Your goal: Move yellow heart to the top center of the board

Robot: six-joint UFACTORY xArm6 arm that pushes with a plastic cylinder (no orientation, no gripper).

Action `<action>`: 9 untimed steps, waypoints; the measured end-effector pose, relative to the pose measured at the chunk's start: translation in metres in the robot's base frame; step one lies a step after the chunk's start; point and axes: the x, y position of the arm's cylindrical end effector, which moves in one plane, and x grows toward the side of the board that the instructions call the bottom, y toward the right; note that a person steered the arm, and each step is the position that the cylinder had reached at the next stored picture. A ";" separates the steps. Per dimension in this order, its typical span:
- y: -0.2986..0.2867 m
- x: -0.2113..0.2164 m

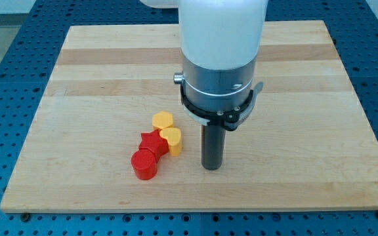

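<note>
The yellow heart (172, 140) sits on the wooden board (97, 72), below the board's centre. It touches a red star (152, 142) on its left. A second yellow block (163, 120), hexagonal in shape, sits just above the heart. A red cylinder (144, 164) sits below and left of the star. My tip (212, 166) rests on the board to the right of the heart, a small gap apart, slightly lower in the view.
The arm's white and grey body (220, 59) hangs over the board's top centre and hides part of it. Blue pegboard table (12, 59) surrounds the board on all sides.
</note>
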 end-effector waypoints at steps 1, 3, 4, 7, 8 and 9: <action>0.000 0.000; -0.001 0.000; -0.001 0.000; -0.012 0.000; -0.036 -0.002; -0.047 -0.006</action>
